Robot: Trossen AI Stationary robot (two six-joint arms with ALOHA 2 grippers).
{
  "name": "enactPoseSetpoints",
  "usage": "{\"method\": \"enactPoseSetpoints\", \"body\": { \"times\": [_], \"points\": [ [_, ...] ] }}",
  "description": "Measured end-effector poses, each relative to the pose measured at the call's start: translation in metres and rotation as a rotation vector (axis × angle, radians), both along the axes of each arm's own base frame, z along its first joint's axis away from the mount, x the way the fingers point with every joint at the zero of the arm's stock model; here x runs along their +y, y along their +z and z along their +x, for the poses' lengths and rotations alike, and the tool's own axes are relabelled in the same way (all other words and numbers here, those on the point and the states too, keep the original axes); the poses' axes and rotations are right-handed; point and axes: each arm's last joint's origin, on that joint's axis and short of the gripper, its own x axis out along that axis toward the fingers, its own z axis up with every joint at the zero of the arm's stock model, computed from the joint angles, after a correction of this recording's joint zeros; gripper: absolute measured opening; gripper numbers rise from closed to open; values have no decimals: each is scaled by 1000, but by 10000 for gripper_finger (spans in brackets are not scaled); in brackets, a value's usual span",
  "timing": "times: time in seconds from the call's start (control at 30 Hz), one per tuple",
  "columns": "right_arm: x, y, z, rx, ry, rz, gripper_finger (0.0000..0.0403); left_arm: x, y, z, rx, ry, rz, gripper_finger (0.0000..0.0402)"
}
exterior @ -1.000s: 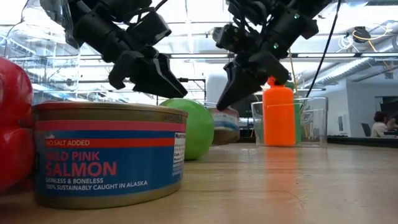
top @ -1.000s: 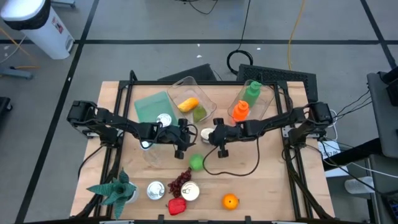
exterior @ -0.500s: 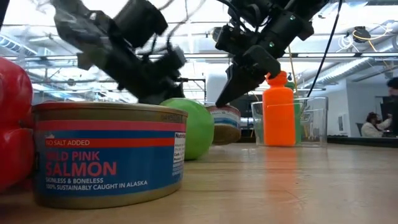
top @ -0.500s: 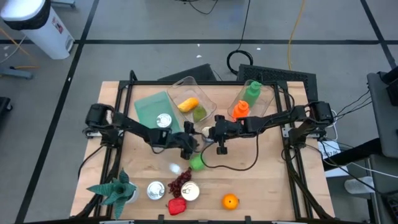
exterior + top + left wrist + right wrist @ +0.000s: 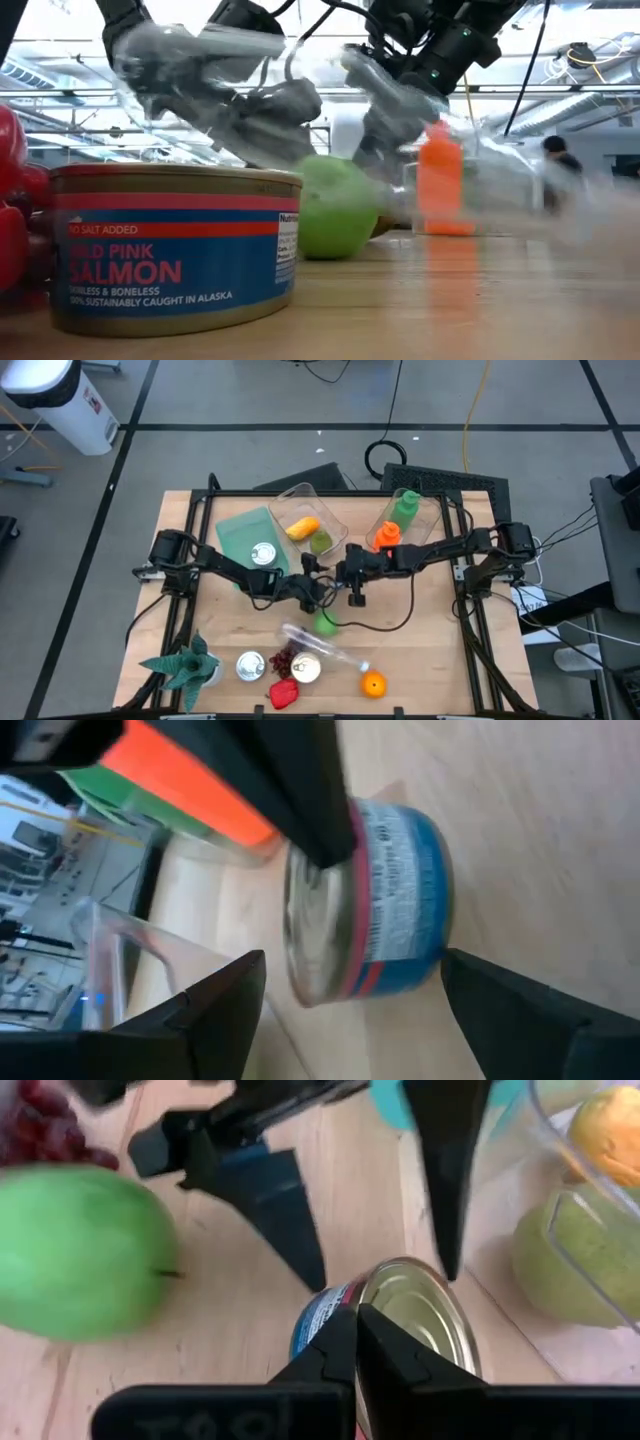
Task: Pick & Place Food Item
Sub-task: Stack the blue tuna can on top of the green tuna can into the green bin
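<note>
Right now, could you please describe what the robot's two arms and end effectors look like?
Both arms are dark, slim and jointed. The left end effector has two black, wedge-shaped fingers; the right end effector has matching black fingers. A black cable loops below the right arm.

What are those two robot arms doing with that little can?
Both arms meet in the middle of the table around a small blue can. The left gripper is open, with a finger on each side of the can, ready to grab it. The right gripper is shut, its tips right by the can's rim. A green apple sits just beside them. Nothing is lifted yet.
</note>
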Motion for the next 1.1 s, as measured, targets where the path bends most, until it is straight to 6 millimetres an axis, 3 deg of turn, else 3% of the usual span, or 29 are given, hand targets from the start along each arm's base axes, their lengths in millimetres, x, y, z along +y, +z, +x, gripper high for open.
{"method": "enactPoseSetpoints", "body": {
  "times": [0.33, 0.63, 0.93, 1.1],
  "points": [
    [-15, 4, 4, -68, -72, 99, 0, 13, 3, 4, -54, -3, -58, 310],
    [-17, 11, 9, -161, -65, 133, 1, 26, 1, 5, -51, 8, -60, 308],
    [-17, 10, 8, -139, -62, 119, 1, 31, -1, 4, -30, 0, -122, 210],
    [-16, 16, 3, -133, -49, 89, 0, 33, -2, 3, -29, 24, -151, 202]
  ]
}}
